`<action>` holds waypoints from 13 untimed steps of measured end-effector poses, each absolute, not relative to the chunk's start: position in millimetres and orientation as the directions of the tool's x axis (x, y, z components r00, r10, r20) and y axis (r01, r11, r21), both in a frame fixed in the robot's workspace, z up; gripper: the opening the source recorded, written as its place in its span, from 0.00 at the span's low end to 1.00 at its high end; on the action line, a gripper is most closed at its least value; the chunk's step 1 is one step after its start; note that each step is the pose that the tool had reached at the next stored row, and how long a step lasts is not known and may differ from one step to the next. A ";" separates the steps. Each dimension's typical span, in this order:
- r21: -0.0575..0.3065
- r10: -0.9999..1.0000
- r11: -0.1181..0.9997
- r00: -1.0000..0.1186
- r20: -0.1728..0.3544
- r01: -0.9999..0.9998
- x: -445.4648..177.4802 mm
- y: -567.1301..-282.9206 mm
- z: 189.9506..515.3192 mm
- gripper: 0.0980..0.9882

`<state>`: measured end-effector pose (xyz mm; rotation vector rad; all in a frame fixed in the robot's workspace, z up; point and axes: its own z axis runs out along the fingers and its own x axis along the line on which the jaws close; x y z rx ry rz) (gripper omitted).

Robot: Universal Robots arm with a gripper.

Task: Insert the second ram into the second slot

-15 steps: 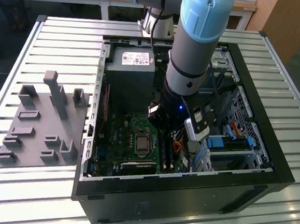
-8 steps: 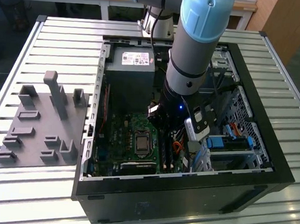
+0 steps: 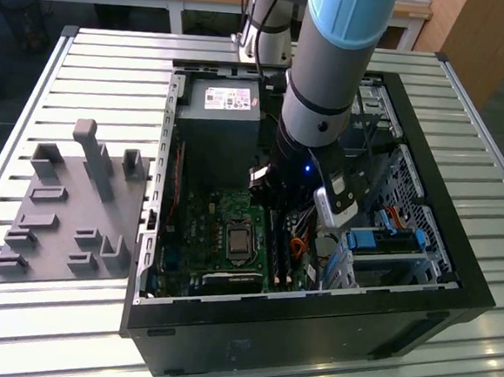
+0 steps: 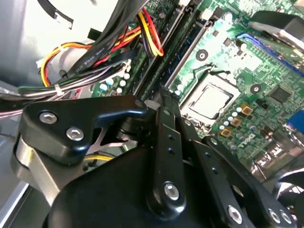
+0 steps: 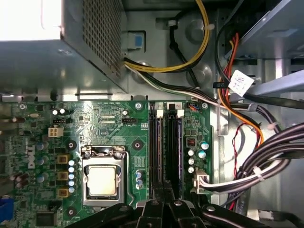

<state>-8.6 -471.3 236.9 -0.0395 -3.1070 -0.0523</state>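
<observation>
My gripper (image 3: 278, 208) reaches down into the open computer case (image 3: 311, 320), at the far end of the black memory slots (image 3: 281, 259). In both wrist views its black fingers come together just above those slots, so the gripper (image 5: 164, 191) (image 4: 161, 97) looks shut. The slots (image 5: 173, 147) run as dark parallel strips beside the processor socket (image 5: 101, 181). The second ram is hidden: I see no blue stick, none is pinched between the fingertips, and I cannot tell whether one is seated in a slot.
Bundled cables (image 5: 266, 161) crowd one side of the slots. The power supply (image 3: 219, 107) fills the far part of the case. A drive bay with blue latches (image 3: 379, 242) lies toward the exterior view's right. A grey fixture plate (image 3: 67, 205) rests on the slatted table.
</observation>
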 end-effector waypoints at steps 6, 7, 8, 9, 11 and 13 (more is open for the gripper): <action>0.033 0.025 0.999 -0.999 0.034 0.026 -8.7 -471.3 243.6 0.00; 0.033 0.025 0.999 -0.999 0.034 0.026 -8.7 -471.3 244.8 0.00; 0.033 0.025 0.999 -0.999 0.034 0.026 -8.7 -471.3 245.9 0.00; 0.033 0.025 0.999 -0.999 0.034 0.026 -8.7 -471.3 247.2 0.00; 0.033 0.025 0.999 -0.999 0.034 0.026 -8.7 -471.3 249.4 0.00; 0.033 0.025 0.999 -0.999 0.034 0.026 -8.8 -471.3 251.6 0.00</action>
